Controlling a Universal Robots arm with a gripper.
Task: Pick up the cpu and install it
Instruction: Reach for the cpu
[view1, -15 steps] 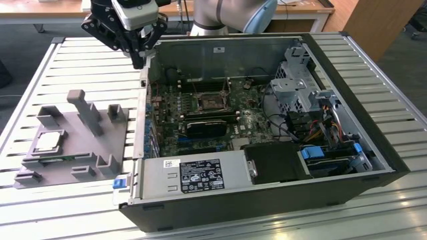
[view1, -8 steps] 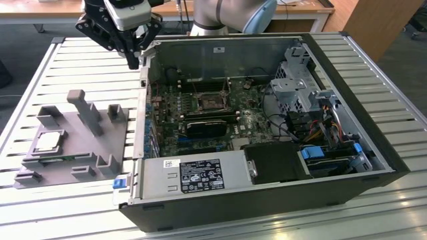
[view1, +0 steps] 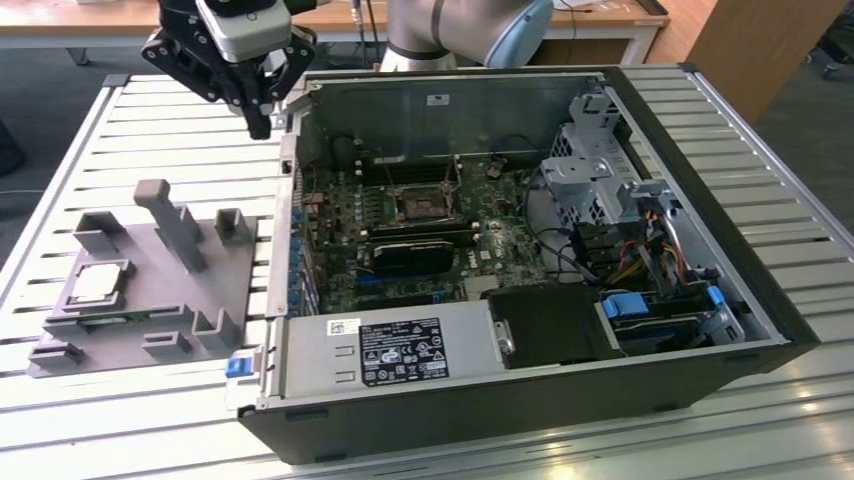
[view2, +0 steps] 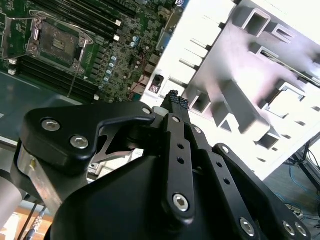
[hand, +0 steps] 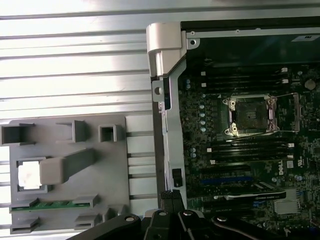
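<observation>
Top edge sliced off the arm in the exterior view, and the gripper was cropped at its upper body there too. In the first wrist view a grey post covered one side of the cpu, whose top glared blank white. Second wrist view: the fixture was washed out, its pockets still visible.

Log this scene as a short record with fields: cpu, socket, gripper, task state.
cpu: lying flat in the grey fixture, on the table at the exterior view's left of the open case
socket: on the motherboard inside the case, no cpu in it
gripper: shut, holding nothing, raised near the case wall on the fixture's side, apart from the cpu
task state: cpu not yet picked up
</observation>
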